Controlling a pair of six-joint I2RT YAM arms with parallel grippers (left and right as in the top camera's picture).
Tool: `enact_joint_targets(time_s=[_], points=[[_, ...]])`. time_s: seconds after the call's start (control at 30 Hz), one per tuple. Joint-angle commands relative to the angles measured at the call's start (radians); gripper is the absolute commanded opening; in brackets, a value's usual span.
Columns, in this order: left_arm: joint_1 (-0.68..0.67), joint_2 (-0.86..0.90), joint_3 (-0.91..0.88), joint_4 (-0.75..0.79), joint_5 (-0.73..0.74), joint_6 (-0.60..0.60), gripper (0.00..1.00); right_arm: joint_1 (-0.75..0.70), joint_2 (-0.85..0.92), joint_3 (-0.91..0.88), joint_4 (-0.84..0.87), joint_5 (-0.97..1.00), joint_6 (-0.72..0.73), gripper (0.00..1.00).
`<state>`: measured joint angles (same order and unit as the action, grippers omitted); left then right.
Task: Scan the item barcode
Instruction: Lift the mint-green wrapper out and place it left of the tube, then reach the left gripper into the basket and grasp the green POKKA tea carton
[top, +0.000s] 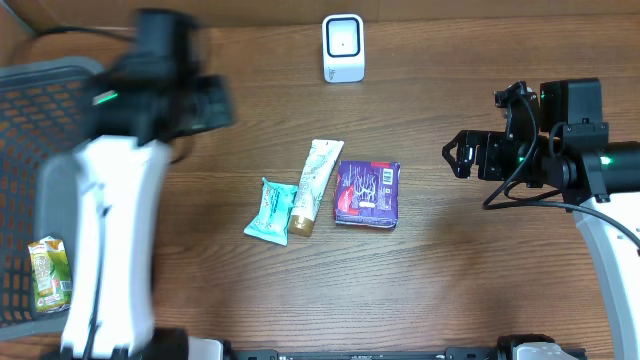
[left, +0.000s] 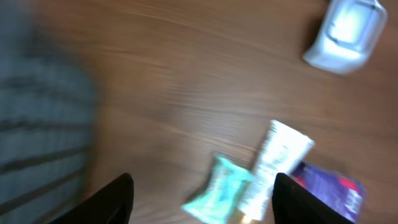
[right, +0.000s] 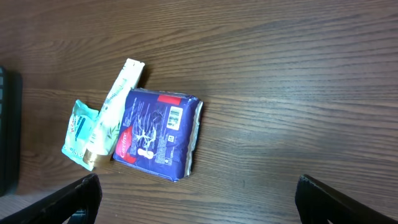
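You hold nothing: the left end effector is partly spread above the bench, and the right end effector is wide apart at mid-right. The purple pack, tube and teal packet lie centre frame, below the scanner at top centre. You seem between items. Next, grasp one and face its barcode to the scanner.

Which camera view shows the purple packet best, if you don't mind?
Right wrist: the purple packet is sharp, barcode label facing up. Overhead shows it whole but small; left wrist shows a blurred part.
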<state>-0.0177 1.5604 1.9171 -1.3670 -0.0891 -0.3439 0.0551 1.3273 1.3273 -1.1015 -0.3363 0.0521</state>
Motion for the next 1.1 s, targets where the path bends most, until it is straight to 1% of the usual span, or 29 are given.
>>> enact_joint_targets(time_s=[0.0,0.1,0.17,0.27,0.37,0.43,0.53,0.57,0.67,0.73,0.8,0.83,0.87,0.9,1.0,1.07], points=[[0.171,-0.055,0.014,-0.076,-0.073,0.032,0.63,0.006,0.001,0.021,0.005,-0.006,0.000,1.00],[0.336,-0.068,0.013,-0.140,-0.069,0.077,0.61,0.006,0.002,0.021,0.011,-0.006,0.000,1.00],[0.436,-0.067,0.003,-0.152,-0.063,0.121,0.59,0.006,0.004,0.021,0.015,-0.006,0.000,1.00],[0.579,-0.067,-0.047,-0.126,-0.030,0.150,0.59,0.006,0.006,0.021,0.020,-0.006,0.000,1.00],[0.710,-0.067,-0.130,-0.067,0.057,0.162,0.55,0.006,0.009,0.021,0.019,-0.006,0.000,1.00],[0.773,-0.068,-0.191,-0.027,0.080,0.165,0.55,0.006,0.010,0.020,0.014,-0.006,0.000,1.00],[0.848,-0.072,-0.295,0.045,0.109,0.164,0.47,0.006,0.010,0.020,0.008,-0.006,0.000,1.00],[0.864,-0.076,-0.334,0.080,0.114,0.164,0.45,0.006,0.010,0.020,0.008,-0.006,0.000,1.00],[0.868,-0.104,-0.460,0.209,0.103,0.165,0.44,0.006,0.010,0.020,0.011,-0.006,0.000,1.00],[0.858,-0.117,-0.552,0.316,0.051,0.165,0.45,0.006,0.010,0.020,0.011,-0.006,0.000,1.00],[0.855,-0.114,-0.627,0.406,-0.005,0.165,0.50,0.006,0.010,0.020,0.010,-0.006,0.000,1.00],[0.855,-0.109,-0.668,0.451,-0.029,0.165,0.57,0.006,0.010,0.020,0.009,-0.006,0.000,1.00],[0.858,-0.098,-0.729,0.519,-0.075,0.169,0.74,0.006,0.010,0.020,0.006,-0.006,0.000,1.00],[0.861,-0.089,-0.757,0.548,-0.103,0.189,0.76,0.006,0.010,0.020,0.004,-0.006,0.000,1.00],[0.869,-0.053,-0.819,0.608,-0.175,0.278,0.76,0.006,0.010,0.020,-0.001,-0.006,0.000,1.00],[0.871,-0.029,-0.840,0.639,-0.175,0.293,0.77,0.006,0.010,0.020,-0.001,-0.005,0.000,1.00]])
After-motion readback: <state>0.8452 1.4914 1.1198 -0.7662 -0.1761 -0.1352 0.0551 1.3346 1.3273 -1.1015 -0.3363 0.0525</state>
